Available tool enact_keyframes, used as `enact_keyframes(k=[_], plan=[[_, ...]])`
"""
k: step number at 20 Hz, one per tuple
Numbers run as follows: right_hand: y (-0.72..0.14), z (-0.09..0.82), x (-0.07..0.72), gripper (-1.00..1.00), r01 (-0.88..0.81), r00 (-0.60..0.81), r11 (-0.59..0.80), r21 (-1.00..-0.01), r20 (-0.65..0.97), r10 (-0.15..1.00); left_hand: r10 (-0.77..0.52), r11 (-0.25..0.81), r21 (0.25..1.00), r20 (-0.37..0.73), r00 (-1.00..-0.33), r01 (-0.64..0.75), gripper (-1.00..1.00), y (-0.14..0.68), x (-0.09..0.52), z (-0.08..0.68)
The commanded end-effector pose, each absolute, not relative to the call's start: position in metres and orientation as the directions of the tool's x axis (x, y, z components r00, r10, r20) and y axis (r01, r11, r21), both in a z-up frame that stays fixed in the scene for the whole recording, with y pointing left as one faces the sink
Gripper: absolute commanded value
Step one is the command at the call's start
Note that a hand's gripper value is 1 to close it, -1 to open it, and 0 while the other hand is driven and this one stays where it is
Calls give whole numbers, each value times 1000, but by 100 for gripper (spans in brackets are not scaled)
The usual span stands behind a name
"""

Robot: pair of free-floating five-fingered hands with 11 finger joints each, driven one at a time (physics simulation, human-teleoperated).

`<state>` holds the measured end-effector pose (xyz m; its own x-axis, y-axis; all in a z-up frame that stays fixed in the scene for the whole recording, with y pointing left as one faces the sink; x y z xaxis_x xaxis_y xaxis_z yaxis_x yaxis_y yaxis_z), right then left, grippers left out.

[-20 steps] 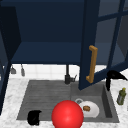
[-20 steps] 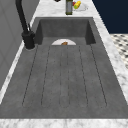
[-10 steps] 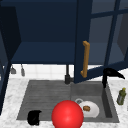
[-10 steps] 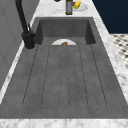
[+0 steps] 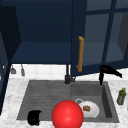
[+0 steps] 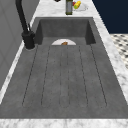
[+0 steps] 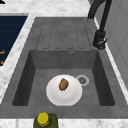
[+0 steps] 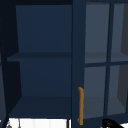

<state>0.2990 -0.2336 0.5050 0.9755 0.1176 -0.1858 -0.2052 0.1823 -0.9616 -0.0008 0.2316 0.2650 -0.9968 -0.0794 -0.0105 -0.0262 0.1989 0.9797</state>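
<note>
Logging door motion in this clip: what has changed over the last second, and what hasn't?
The cabinet door swung, so its yellow handle shifted left in the front view. The right hand, by the door's lower edge, moved left too. The left hand, the red ball and the plate in the sink stayed put.

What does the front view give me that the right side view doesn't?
Front view alone: the wall cabinet with its door swung partly open, the wooden handle, the left hand at the sink's near left edge, the right hand in the air above the sink's back right corner, and a red ball.

Right side view alone: the bottle's yellow cap from above and the drain's detail.

Both: sink, faucet, white plate carrying a brown piece of food, green bottle.
</note>
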Motion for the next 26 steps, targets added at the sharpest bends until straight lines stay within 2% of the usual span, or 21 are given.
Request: enact_keyframes(k=[1, 19, 26], plan=[[-223, 504, 320, -100, -191, 982, 184, -964, -187, 41, -79, 199, 980, -11, -997, -26, 0, 232, -1, 265], [-184, 506, 408, -100, -191, 906, 187, -964, -246, -344, -79, 199, 980, -11, -997, -26, 0, 232, -1, 265], [-177, 506, 420, -100, -191, 764, 220, -957, -285, -578, -79, 199, 980, -11, -997, -26, 0, 232, -1, 265]])
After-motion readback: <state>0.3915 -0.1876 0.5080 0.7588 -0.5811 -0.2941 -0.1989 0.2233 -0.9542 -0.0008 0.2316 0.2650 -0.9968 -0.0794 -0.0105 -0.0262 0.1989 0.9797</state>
